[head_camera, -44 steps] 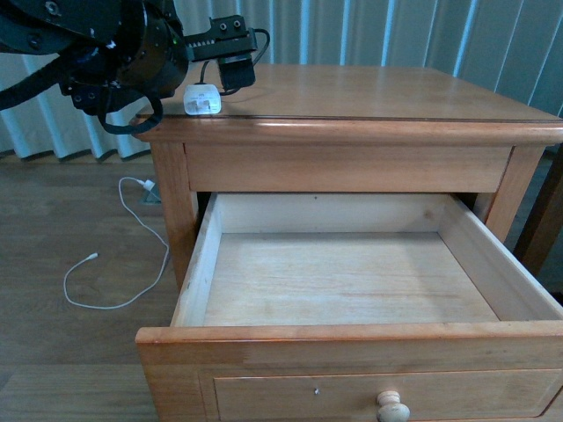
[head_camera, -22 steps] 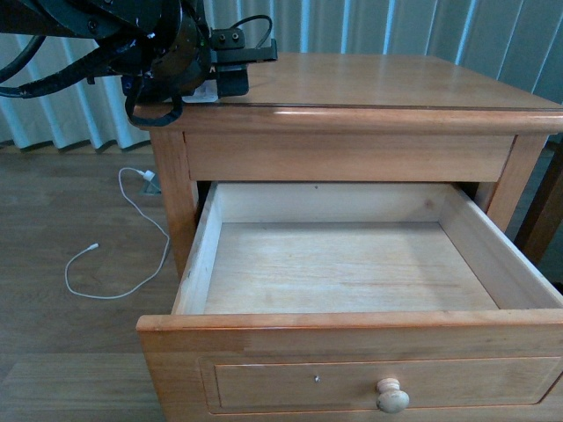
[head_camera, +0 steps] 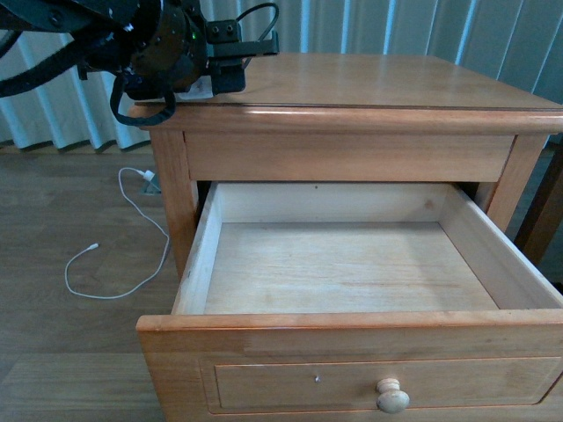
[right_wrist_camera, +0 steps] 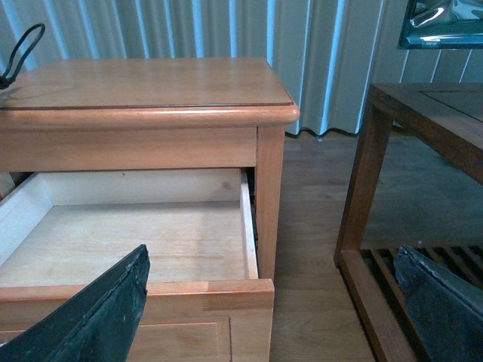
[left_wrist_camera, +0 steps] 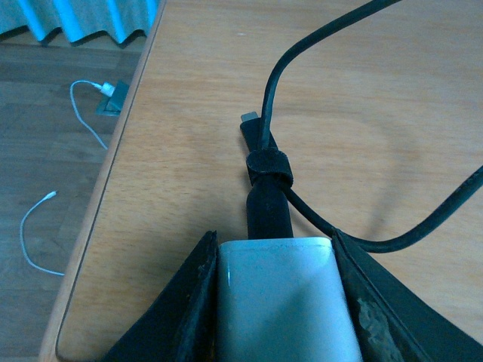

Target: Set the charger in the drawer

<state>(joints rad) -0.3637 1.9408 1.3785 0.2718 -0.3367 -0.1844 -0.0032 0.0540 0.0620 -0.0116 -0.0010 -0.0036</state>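
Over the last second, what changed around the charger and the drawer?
The left gripper moved in over the corner of the nightstand top and closed on the charger; the left wrist view shows the white block held between its jaws. The drawer stayed open and empty, and the white cable on the floor did not move.
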